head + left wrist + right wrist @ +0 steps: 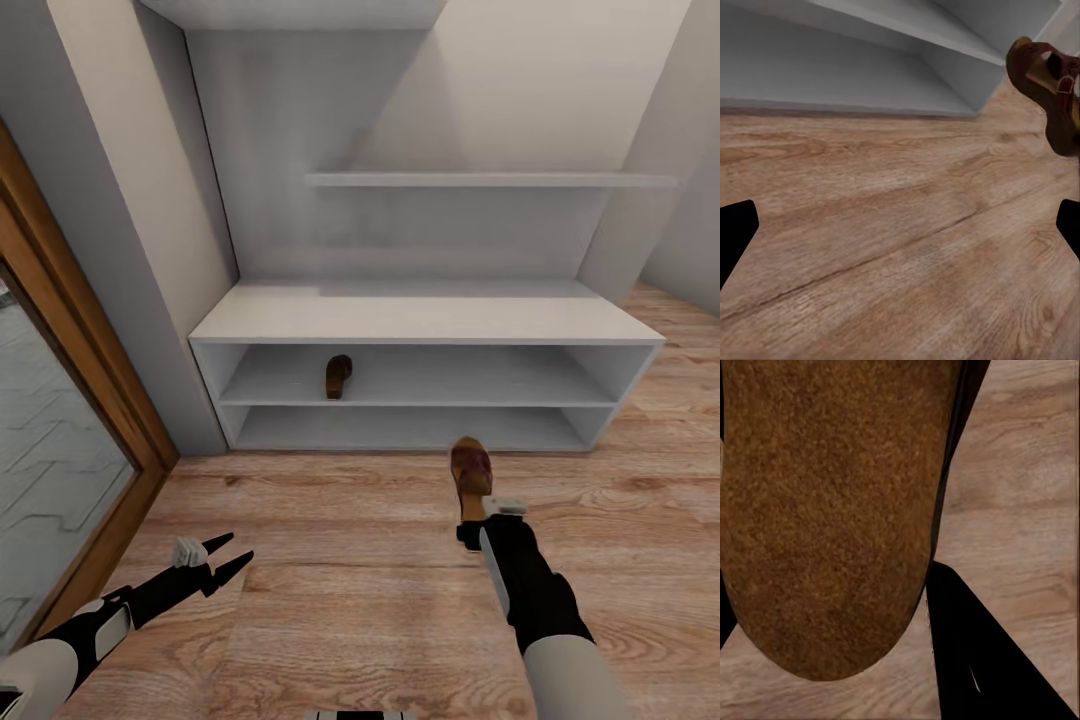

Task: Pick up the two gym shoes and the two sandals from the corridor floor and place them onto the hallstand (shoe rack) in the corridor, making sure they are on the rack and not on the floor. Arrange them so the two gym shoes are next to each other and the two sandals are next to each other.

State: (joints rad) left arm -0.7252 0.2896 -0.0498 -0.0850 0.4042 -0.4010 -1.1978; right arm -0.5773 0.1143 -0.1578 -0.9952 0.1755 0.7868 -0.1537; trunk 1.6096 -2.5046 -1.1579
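Observation:
One brown sandal lies on the upper open tier of the white hallstand. A second brown sandal is held above the corridor floor just in front of the rack, with my right gripper shut on its heel end. Its tan insole is close to the right wrist camera, and the sandal also appears in the left wrist view. Low at the left, my left gripper hangs open over the floor with nothing between its fingers. The gym shoes are out of view.
A wood-framed glass door runs along the left. Grey-white wall shelves sit above the rack's flat top. The lower tier holds nothing. Wood floor continues to the right of the rack.

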